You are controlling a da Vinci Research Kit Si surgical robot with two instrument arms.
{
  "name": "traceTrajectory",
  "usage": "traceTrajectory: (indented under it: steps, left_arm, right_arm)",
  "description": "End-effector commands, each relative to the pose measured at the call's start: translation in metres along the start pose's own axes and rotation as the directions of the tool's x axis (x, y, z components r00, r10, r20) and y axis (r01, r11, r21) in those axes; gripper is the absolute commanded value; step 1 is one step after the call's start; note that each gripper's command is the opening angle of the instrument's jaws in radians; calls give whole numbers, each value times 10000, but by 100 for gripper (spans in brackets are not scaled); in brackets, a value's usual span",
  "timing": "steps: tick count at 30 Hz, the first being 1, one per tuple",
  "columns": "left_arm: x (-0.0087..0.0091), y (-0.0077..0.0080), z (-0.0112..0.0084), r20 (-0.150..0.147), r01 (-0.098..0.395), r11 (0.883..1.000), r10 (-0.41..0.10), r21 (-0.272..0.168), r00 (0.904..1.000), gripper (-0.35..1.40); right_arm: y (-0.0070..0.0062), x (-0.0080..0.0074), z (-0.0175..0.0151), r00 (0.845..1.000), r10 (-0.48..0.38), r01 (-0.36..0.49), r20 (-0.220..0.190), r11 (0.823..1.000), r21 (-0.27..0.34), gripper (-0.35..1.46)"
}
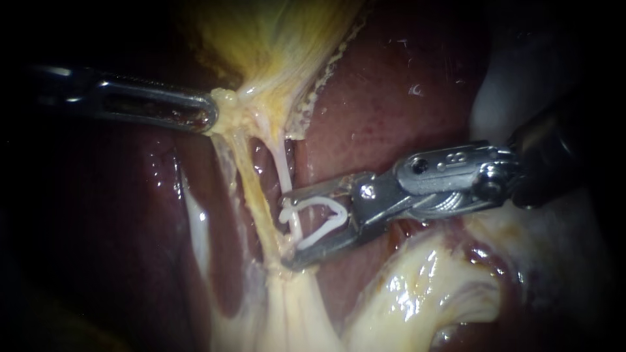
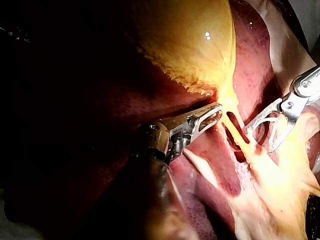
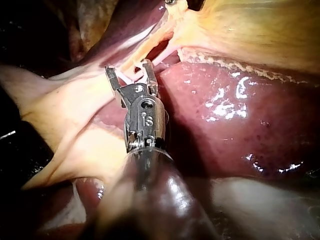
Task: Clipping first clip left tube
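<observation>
Broadly, the dark red liver (image 1: 391, 98) filled the field, with the yellow gallbladder (image 1: 274, 32) above it. My left instrument (image 1: 210, 116) held its jaws pinched on the gallbladder's narrow lower end. My right instrument (image 1: 290, 228) stood with its jaws spread wide around a thin pale tube (image 1: 282, 166), just beside a yellowish strand (image 1: 251, 189). Both jaws cradled an unclosed white clip (image 1: 326, 207), whose mouth straddled that tube.

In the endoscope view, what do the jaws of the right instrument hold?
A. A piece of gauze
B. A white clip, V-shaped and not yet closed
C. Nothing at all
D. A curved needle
B: a white clip sits between the jaws of the right instrument, its two legs spread apart, with a thin pale tube at its open mouth.
</observation>
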Motion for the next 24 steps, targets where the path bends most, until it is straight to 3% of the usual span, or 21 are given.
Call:
traceTrajectory:
  steps: [1,10,18,24]
  left_arm:
    - [0,0,0,0,0,10000,0,-1,10000,-35]
    - [0,0,0,1,-2,10000,2,-3,10000,-35]
    - [1,0,1,3,-4,10000,4,-9,10000,-35]
    - [1,0,1,4,-5,10000,5,-13,10000,-35]
  right_arm:
    - [2,-3,2,10000,-8,8,6,10000,-16,49]
    - [17,-21,13,9999,109,-109,17,9999,-125,50]
    - [29,-21,23,9984,564,-565,-20,9981,-243,50]
    - [31,-22,39,9911,1256,-1256,-442,9921,30,50]
